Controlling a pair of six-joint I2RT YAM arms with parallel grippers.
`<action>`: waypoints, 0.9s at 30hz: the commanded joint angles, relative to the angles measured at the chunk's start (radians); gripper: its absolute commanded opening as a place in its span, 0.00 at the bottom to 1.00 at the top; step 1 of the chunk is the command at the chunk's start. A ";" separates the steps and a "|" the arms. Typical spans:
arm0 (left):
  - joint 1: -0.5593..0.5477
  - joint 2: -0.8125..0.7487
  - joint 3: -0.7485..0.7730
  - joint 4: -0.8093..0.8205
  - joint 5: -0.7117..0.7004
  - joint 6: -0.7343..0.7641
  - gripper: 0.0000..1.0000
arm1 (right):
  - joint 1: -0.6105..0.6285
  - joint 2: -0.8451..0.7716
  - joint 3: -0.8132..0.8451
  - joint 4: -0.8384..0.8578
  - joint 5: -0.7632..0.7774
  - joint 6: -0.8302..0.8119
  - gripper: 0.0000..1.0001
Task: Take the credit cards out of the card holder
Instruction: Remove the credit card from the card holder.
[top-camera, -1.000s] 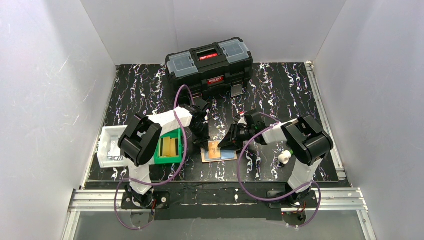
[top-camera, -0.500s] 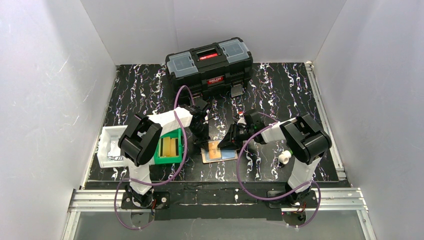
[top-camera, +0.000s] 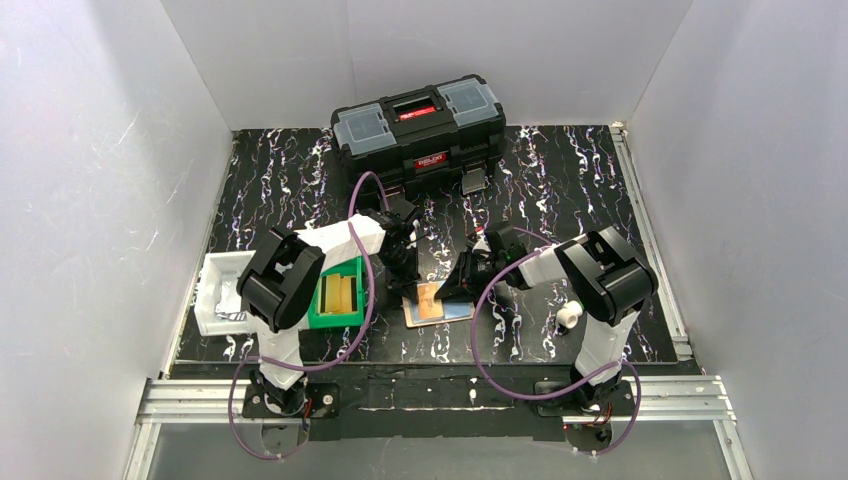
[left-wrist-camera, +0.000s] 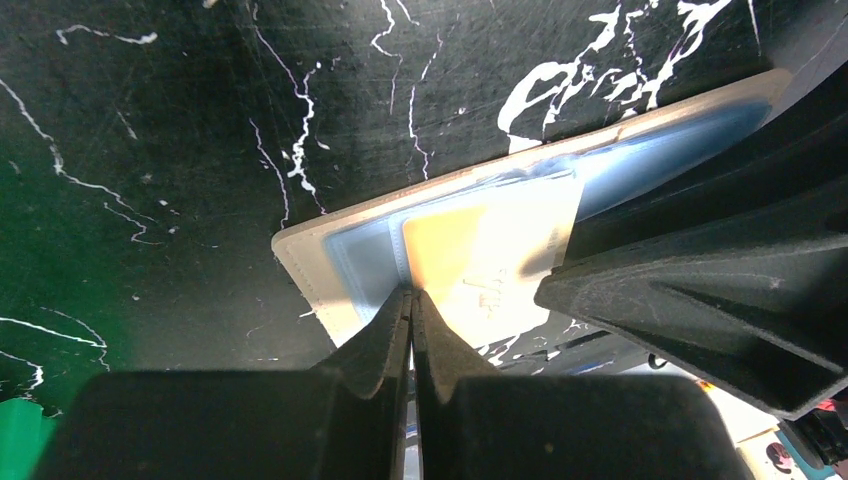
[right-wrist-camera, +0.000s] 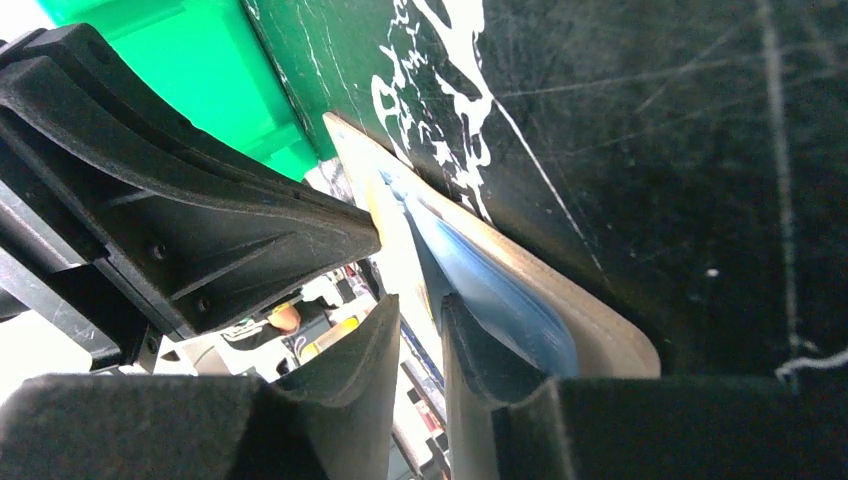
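The tan card holder (top-camera: 440, 304) lies open and flat on the table between the two arms. In the left wrist view a light blue card (left-wrist-camera: 650, 150) and an orange card (left-wrist-camera: 470, 240) lie in the card holder (left-wrist-camera: 300, 250). My left gripper (left-wrist-camera: 411, 293) is shut, its tips pressed down on the holder's left part with nothing between them. My right gripper (right-wrist-camera: 420, 305) stands at the holder's middle with a narrow gap between its fingers. The blue card (right-wrist-camera: 500, 290) lies against the outer side of one right finger. The orange card's edge shows inside that gap.
A green bin (top-camera: 338, 295) holding yellow-tan slabs stands left of the holder, with a white tray (top-camera: 220, 290) further left. A black toolbox (top-camera: 420, 130) stands at the back. A small white object (top-camera: 568, 316) lies by the right arm.
The right arm has edged slightly left toward the holder. The left arm and the holder have not moved.
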 joint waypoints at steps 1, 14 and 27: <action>-0.013 0.075 -0.052 -0.040 -0.080 0.020 0.00 | 0.016 0.008 0.026 0.006 0.002 -0.004 0.29; -0.012 0.099 -0.057 -0.038 -0.084 0.021 0.00 | 0.015 0.012 0.012 0.076 -0.043 0.019 0.17; 0.005 0.123 -0.084 -0.062 -0.157 0.031 0.00 | -0.033 -0.007 -0.088 0.188 -0.033 0.066 0.12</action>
